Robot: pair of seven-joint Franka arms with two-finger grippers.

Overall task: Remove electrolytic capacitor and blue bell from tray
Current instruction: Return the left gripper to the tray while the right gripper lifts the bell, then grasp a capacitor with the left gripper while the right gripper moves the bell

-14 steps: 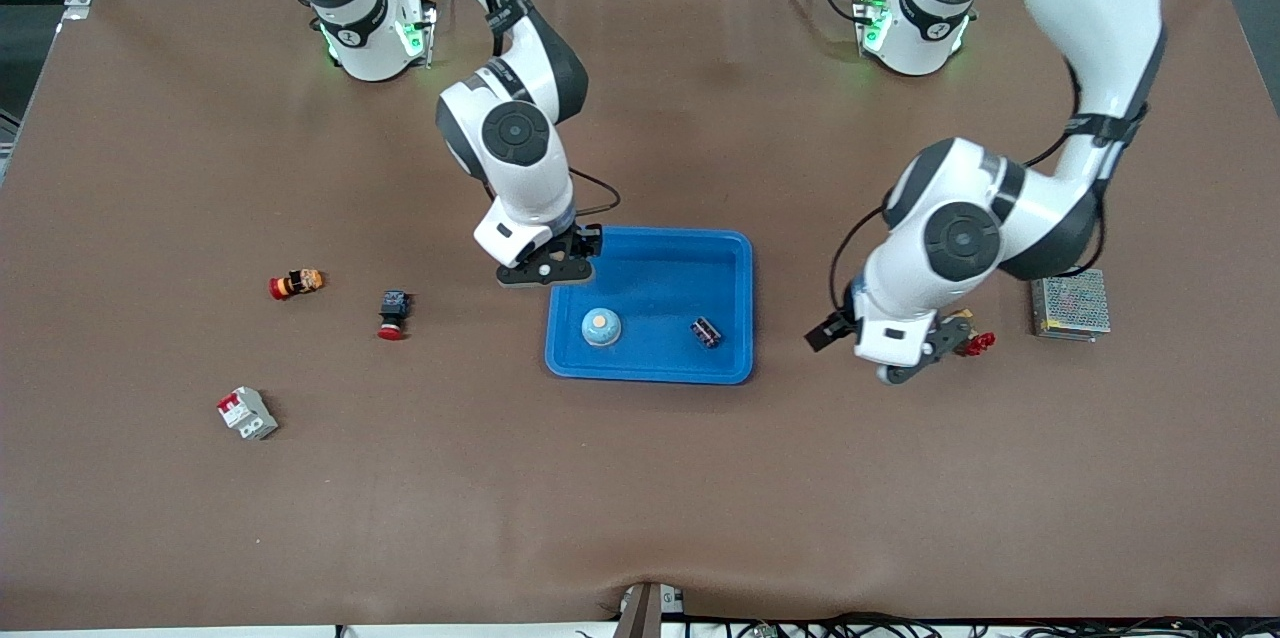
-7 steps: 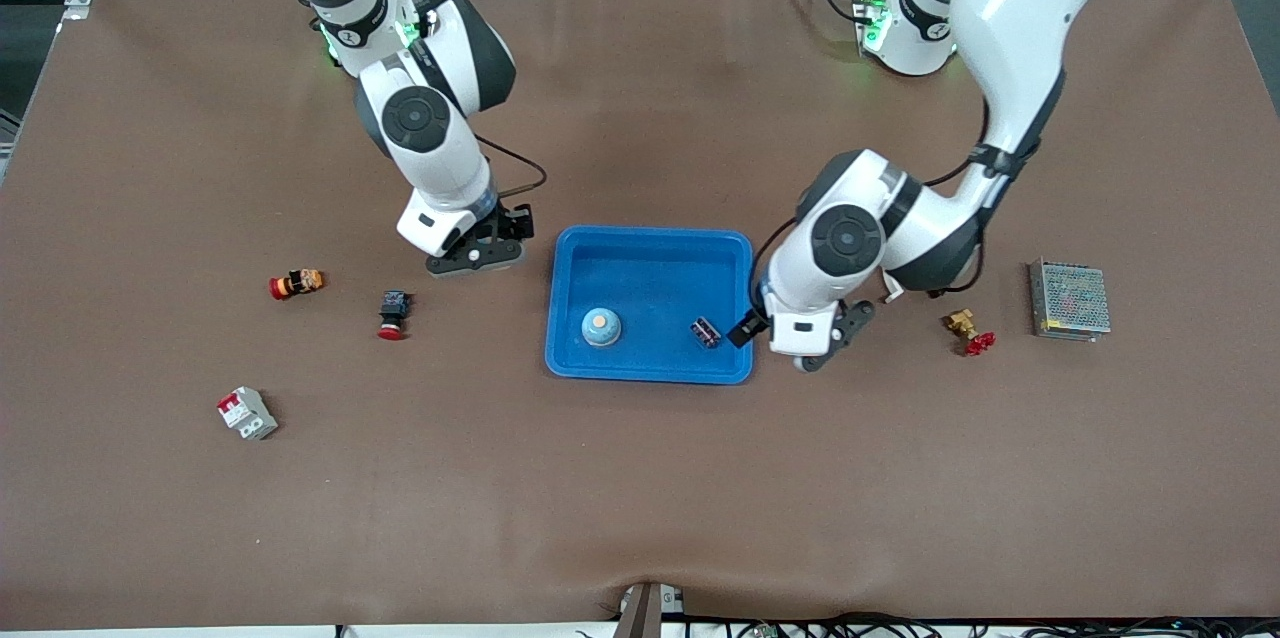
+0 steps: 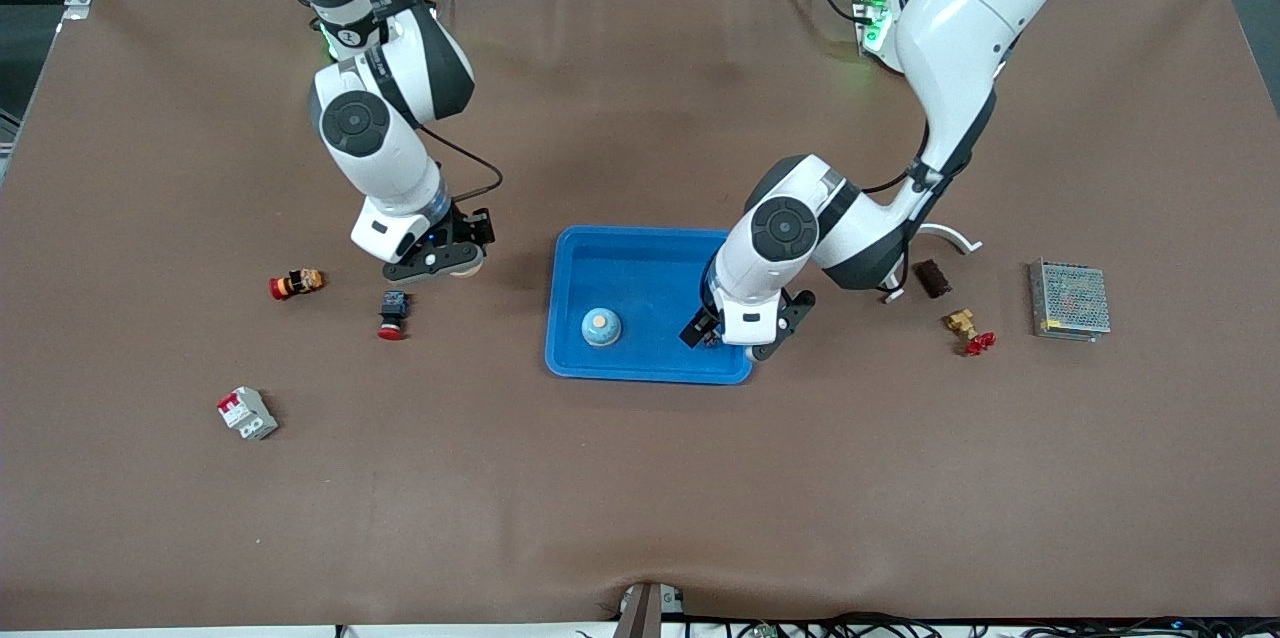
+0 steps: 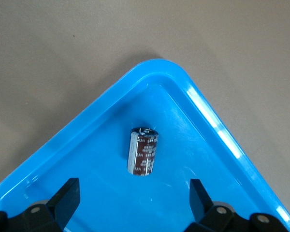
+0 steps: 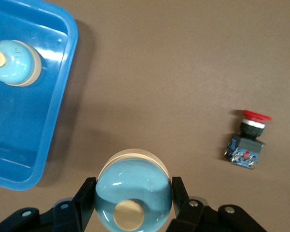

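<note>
The left gripper (image 4: 133, 200) has its fingers (image 4: 67, 195) spread wide and empty, hovering over the corner of the blue tray (image 3: 640, 253) toward the left arm's end. The capacitor (image 4: 143, 152), a dark cylinder on its side, lies on the tray floor between the open fingers in the left wrist view, apart from both.

The right gripper (image 5: 133, 200) has its fingers (image 5: 84, 198) closed, still well apart, on a light blue bell (image 5: 134, 193) with a cream button, held over the bare table just beside the tray's edge toward the right arm's end. A second bell (image 3: 601, 325) of the same kind sits inside the tray, near the rim closest to the front camera.

Near the right gripper, a red push button (image 3: 392, 314) lies on the mat, with a small orange-and-red part (image 3: 296, 283) next to it and a grey breaker (image 3: 247, 413) nearer the front camera. Toward the left arm's end lie a dark block (image 3: 933, 277), a brass fitting (image 3: 967, 329) with a red handle, and a metal power supply (image 3: 1070, 301).
</note>
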